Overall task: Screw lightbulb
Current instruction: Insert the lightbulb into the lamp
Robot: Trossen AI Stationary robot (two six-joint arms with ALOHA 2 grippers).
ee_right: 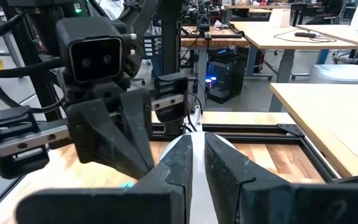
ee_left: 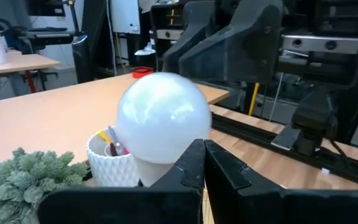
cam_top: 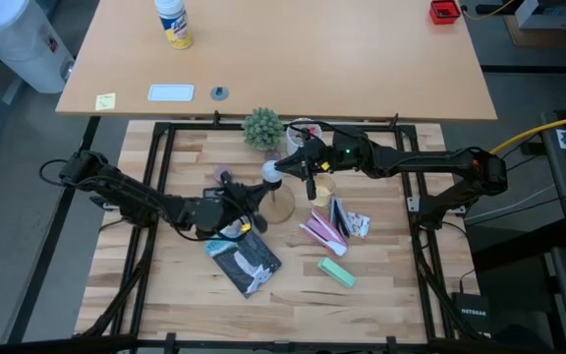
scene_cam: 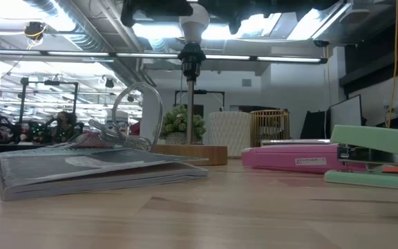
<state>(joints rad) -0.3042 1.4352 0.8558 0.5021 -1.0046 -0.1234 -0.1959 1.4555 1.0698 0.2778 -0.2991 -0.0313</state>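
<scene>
I have the right gripper point(cam_top: 285, 169) nearly shut at the side of the bulb point(cam_top: 272, 172) atop the socket point(scene_cam: 191, 57); left gripper point(cam_top: 247, 200) closed, beside the bulb. Next: twist, I judge.

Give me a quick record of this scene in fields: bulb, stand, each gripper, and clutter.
bulb: lightbulb sits upright on the socket atop the wooden stand
left gripper: left gripper shut beside the bulb
right gripper: right gripper nearly shut at the side of lightbulb
clutter: booklet, green stapler, small plant
</scene>
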